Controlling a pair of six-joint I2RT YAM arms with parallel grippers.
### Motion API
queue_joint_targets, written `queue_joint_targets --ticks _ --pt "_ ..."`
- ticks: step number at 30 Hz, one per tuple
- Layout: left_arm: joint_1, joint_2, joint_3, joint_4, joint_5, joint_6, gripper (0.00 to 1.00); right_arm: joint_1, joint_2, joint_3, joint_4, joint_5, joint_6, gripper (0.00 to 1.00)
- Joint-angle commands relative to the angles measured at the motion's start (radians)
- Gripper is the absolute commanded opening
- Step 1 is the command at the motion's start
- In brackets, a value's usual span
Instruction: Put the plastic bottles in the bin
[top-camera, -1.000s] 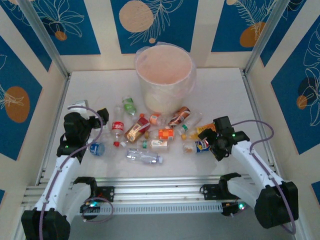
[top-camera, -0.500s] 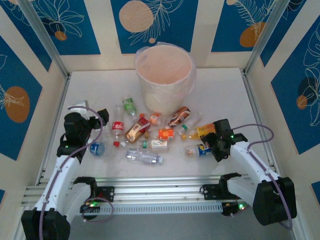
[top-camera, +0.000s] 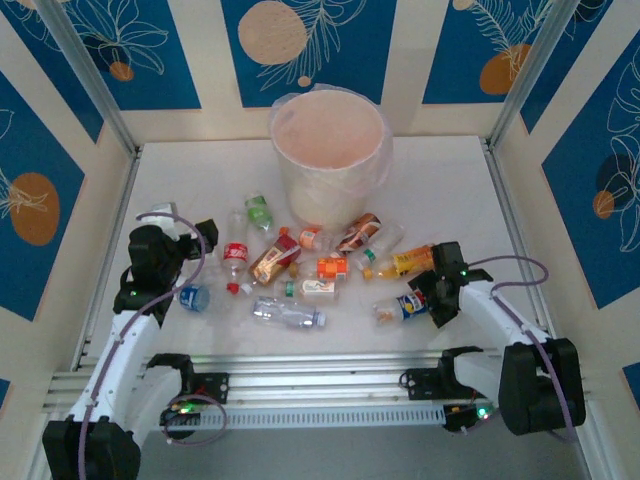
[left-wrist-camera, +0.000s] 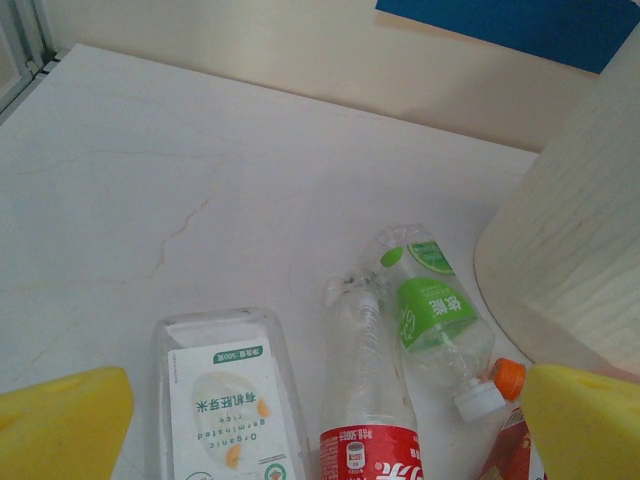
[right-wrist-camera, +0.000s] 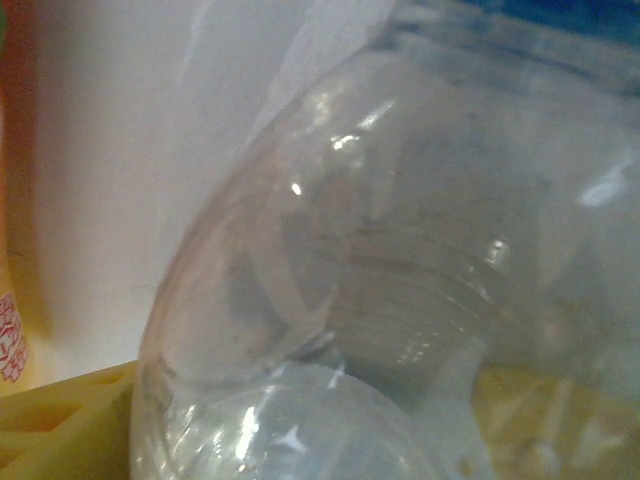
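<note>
Cream-white, round and tall, the bin (top-camera: 330, 185) is the largest thing on the tabletop (top-camera: 450, 180). It stands at the middle of the far edge, with a thin clear liner (top-camera: 283, 102) folded over its rim and an inside that looks pale pink.

The bottles (top-camera: 300, 265) lie on their sides in a loose scatter across the middle of the tabletop, from the bin's foot toward the near edge. All are clear plastic, some dented, with red, green, bronze, orange, yellow or white labels and coloured caps. A long clear bottle (top-camera: 288, 313) lies closest to the near edge.

My right gripper (top-camera: 433, 298), toward the near right corner, is closing around a blue-label bottle (top-camera: 402, 306) at its cap end, bottom pointing left. In the right wrist view its ribbed clear wall sits between my yellow fingers (right-wrist-camera: 60, 420). I cannot tell whether it touches the tabletop.

My left gripper (left-wrist-camera: 325, 415) is spread wide over the left of the scatter. Before it lie a flat white-label bottle (left-wrist-camera: 230, 400), a red-label bottle (left-wrist-camera: 368, 450) and a green-label bottle (left-wrist-camera: 432, 305), the last just beside the bin's wall.
</note>
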Motion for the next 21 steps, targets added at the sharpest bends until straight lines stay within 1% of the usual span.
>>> queue_joint_targets --ticks 1,3,5,8,12,15,18,21 --pt "-0.01 -0.006 0.02 -0.009 0.005 -0.013 1.0 -0.004 0.047 -0.007 0.066 0.005 0.006 0.74" --pt "-0.01 -0.007 0.022 -0.011 0.003 -0.014 0.99 -0.006 0.069 0.005 0.06 0.008 0.004 0.69" --pt "-0.01 -0.007 0.023 -0.013 0.003 -0.013 1.0 -0.008 0.076 0.019 0.039 0.021 0.002 0.67" --pt "-0.01 -0.006 0.023 -0.012 0.001 -0.013 1.0 -0.009 0.054 0.035 0.0 0.046 -0.006 0.6" --pt "-0.01 -0.006 0.023 -0.013 0.001 -0.011 1.0 -0.007 -0.024 0.069 -0.087 0.111 -0.028 0.52" --pt "-0.01 -0.007 0.025 -0.014 0.003 -0.012 1.0 -0.007 -0.099 0.121 -0.181 0.175 -0.066 0.48" --pt "-0.01 -0.007 0.026 -0.011 0.004 -0.012 1.0 0.006 -0.181 0.198 -0.263 0.241 -0.117 0.45" --pt "-0.01 -0.006 0.028 -0.009 0.009 -0.013 0.99 0.05 -0.238 0.311 -0.312 0.322 -0.185 0.4"
